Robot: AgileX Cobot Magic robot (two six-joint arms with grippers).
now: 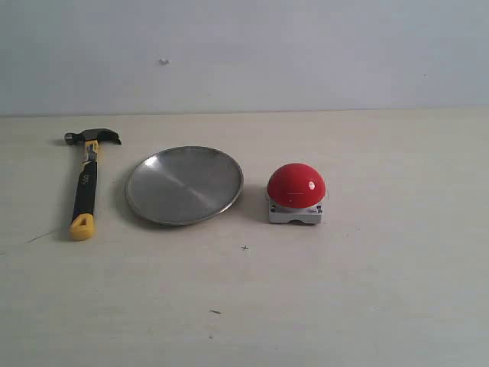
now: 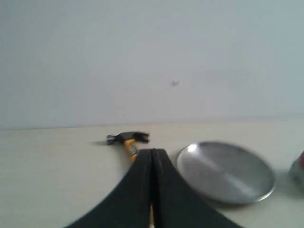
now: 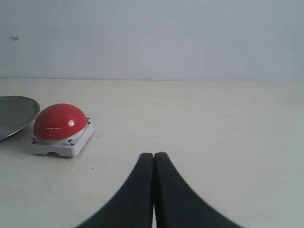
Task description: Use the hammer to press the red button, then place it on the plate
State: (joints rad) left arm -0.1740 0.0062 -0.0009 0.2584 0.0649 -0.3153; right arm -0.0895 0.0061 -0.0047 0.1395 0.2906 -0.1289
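The hammer (image 1: 85, 182) lies flat on the table at the left, dark head toward the wall, yellow butt toward the front. The silver plate (image 1: 184, 184) sits in the middle and the red button (image 1: 296, 187) on its grey base stands to its right. Neither gripper shows in the exterior view. In the left wrist view my left gripper (image 2: 152, 152) is shut and empty, short of the hammer (image 2: 127, 139), whose handle it hides; the plate (image 2: 226, 171) lies beside. My right gripper (image 3: 154, 155) is shut and empty, away from the button (image 3: 60, 123).
The table is pale wood with a plain light wall behind it. A small dark speck (image 1: 244, 248) marks the table in front of the plate. The plate's rim (image 3: 19, 114) shows at the edge of the right wrist view.
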